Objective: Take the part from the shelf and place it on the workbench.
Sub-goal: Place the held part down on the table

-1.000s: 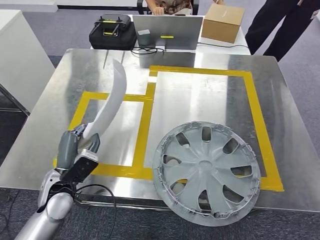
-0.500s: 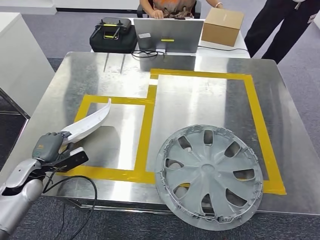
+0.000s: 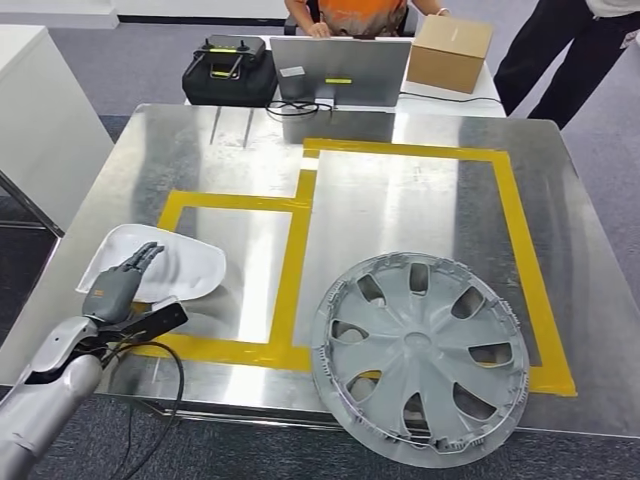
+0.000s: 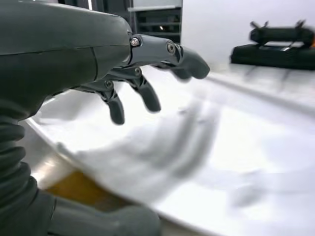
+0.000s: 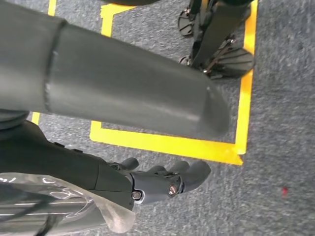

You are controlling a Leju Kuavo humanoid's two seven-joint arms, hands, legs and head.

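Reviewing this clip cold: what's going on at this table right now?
The robot's left hand hovers with fingers spread over a white curved part, which lies flat on the metal workbench at the left yellow-taped box. It holds nothing. A grey wheel cover lies at the front edge, overhanging slightly. The right hand hangs above the carpet, holding nothing. A person sits at a laptop behind the bench; another stands at the far right.

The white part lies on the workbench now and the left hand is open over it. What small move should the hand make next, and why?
Probably lift the left hand straight up and draw it back. The white part lies flat on the workbench, across the left line of the yellow tape, and the spread fingers hold nothing. A sideways pull might drag it.
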